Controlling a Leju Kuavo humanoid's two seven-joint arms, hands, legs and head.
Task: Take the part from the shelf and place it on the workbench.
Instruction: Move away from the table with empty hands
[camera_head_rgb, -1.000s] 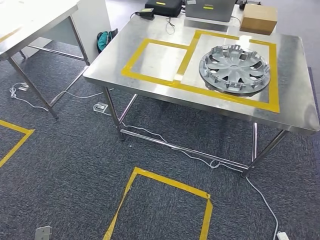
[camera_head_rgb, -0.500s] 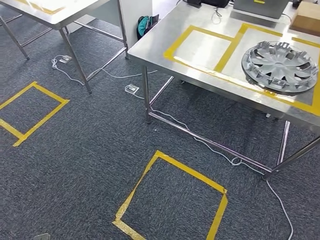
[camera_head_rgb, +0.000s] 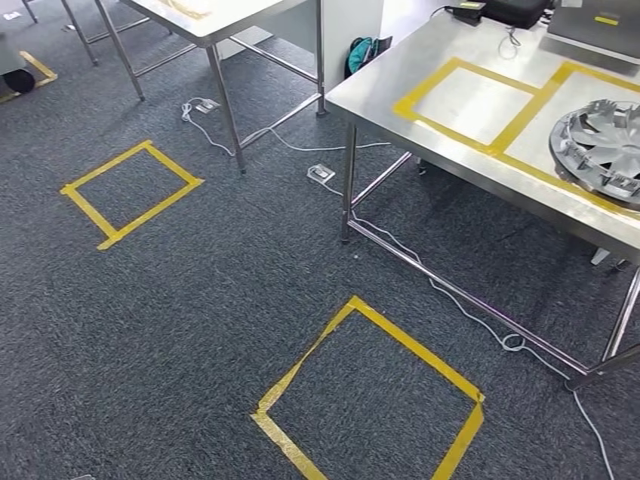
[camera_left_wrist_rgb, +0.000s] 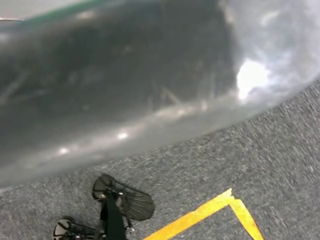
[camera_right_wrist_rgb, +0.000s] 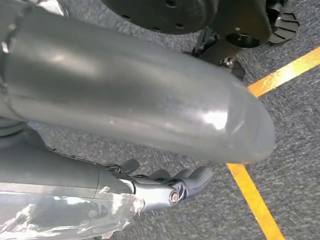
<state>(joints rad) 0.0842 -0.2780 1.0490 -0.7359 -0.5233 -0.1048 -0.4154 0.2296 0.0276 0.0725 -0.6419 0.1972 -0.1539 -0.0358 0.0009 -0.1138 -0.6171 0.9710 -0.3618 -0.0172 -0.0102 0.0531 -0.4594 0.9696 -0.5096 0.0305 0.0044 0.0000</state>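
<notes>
A silver wheel cover (camera_head_rgb: 604, 148) lies on the steel workbench (camera_head_rgb: 385, 88) at the right edge of the head view, inside a yellow taped frame. A second taped frame (camera_head_rgb: 472, 100) beside it holds nothing. In the right wrist view my right hand (camera_right_wrist_rgb: 158, 115) hangs over the carpet. Its thick grey thumb and its dark fingers (camera_right_wrist_rgb: 188, 180) are stretched out with nothing between them. A blurred grey surface of my left hand (camera_left_wrist_rgb: 113, 90) spreads across the left wrist view, and its fingers are hidden.
A second steel table (camera_head_rgb: 219, 15) stands at the back left. Two yellow tape squares (camera_head_rgb: 132, 193) (camera_head_rgb: 370, 395) mark the grey carpet. A white cable (camera_head_rgb: 468, 310) trails under the workbench, near a floor socket (camera_head_rgb: 321, 174). A teal bag (camera_head_rgb: 362, 52) sits behind the bench.
The camera has swung left, so the whole scene has slid to the right. The wheel cover now sits at the right edge and a second floor square has come into view.
</notes>
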